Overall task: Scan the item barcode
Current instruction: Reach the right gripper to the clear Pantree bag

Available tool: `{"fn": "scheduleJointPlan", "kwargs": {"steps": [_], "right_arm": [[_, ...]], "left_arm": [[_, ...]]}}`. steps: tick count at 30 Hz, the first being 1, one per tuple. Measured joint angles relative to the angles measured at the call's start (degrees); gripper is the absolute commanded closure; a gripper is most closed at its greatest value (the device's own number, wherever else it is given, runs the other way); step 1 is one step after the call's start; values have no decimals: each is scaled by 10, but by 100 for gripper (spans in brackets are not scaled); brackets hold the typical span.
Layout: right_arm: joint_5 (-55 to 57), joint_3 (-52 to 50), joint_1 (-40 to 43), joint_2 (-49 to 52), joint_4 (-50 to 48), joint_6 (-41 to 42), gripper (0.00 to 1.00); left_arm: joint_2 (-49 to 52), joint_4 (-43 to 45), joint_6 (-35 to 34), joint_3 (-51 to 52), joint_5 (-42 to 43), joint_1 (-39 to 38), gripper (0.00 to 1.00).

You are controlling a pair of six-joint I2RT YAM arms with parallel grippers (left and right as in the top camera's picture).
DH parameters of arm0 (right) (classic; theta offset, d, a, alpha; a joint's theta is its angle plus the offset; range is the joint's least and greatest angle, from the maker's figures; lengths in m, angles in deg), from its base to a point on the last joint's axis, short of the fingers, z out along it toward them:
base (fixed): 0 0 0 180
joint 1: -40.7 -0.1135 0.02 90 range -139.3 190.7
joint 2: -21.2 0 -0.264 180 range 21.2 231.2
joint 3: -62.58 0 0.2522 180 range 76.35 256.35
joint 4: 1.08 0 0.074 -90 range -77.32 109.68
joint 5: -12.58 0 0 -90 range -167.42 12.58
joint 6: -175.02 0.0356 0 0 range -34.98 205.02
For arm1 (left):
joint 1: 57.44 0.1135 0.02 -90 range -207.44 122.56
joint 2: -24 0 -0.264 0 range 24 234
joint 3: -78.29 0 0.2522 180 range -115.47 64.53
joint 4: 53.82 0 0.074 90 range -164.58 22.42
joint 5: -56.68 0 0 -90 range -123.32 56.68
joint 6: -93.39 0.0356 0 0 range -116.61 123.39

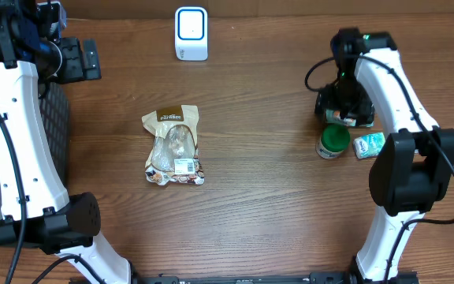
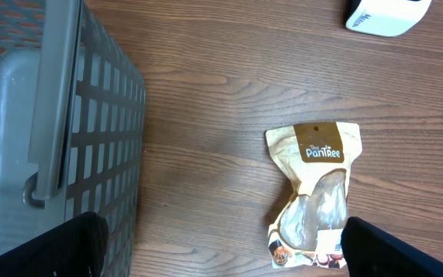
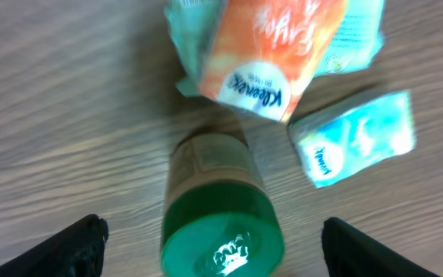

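The Pantree snack pouch [image 1: 174,146] lies flat near the middle of the table, print side up, with its white barcode label [image 1: 184,166] at the end nearest the robot. Neither arm touches it. The white scanner [image 1: 191,33] stands at the far edge, well apart from the pouch.

The left gripper [image 1: 91,59] hangs over the far end of the grey mesh basket [image 2: 91,115], fingers wide apart and empty, with the pouch in its wrist view.

The right gripper [image 1: 344,114] hovers over a green-capped bottle [image 3: 218,208]. Its fingers are spread to either side of the cap and clear of it, so nothing is held. An orange Kleenex pack [image 3: 275,46] and a pale blue tissue pack [image 3: 356,138] lie just beside the bottle.

With no item in hand, I judge that this is the step of picking one up. If the pouch is the one, the next move calls for gripping it by an edge away from the label. It must then be carried with the label turned to the scanner's face.
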Motion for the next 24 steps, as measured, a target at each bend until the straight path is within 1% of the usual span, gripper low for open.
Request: {"fn": "scheduleJointPlan", "kwargs": {"steps": [4, 6, 8, 10, 12, 16, 20, 24], "right_arm": [[-8, 63, 0, 0, 36, -1, 13], [-28, 80, -1, 0, 42, -1, 18], [-68, 87, -2, 0, 33, -5, 24], [-129, 87, -5, 0, 12, -19, 25], [-199, 87, -14, 0, -21, -41, 28], [-307, 73, -63, 0, -111, -61, 28], [-357, 37, -144, 0, -220, -37, 28], [-378, -4, -236, 0, -333, 1, 28]], "left_arm": [[0, 0, 0, 0, 0, 0, 0], [0, 0, 0, 0, 0, 0, 0], [0, 0, 0, 0, 0, 0, 0], [0, 0, 0, 0, 0, 0, 0], [0, 0, 0, 0, 0, 0, 0], [0, 0, 0, 0, 0, 0, 0], [0, 0, 0, 0, 0, 0, 0], [0, 0, 0, 0, 0, 0, 1]]}}
